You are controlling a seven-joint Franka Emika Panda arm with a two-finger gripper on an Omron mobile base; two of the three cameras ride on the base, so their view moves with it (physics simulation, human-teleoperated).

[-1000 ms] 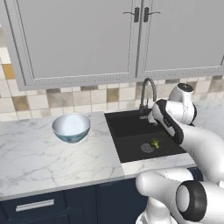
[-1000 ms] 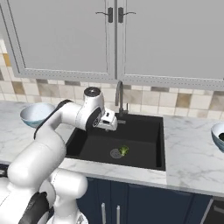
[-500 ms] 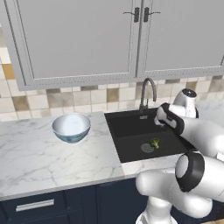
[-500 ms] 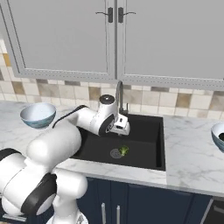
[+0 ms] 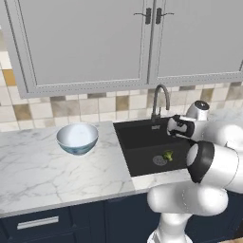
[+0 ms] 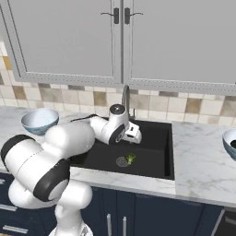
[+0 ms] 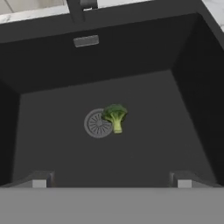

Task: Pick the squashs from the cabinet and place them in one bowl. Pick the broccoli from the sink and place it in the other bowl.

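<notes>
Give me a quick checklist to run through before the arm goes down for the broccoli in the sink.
1. Gripper open and empty: ok.
2. Broccoli lying on the sink floor beside the drain, in plain sight: ok.
3. Gripper above the basin, broccoli ahead between the finger tips: ok.
4. Tap off to the side of the hand: ok.
5. Left bowl free for the broccoli: ok.
6. Squashes in the right bowl: cannot tell.
</notes>
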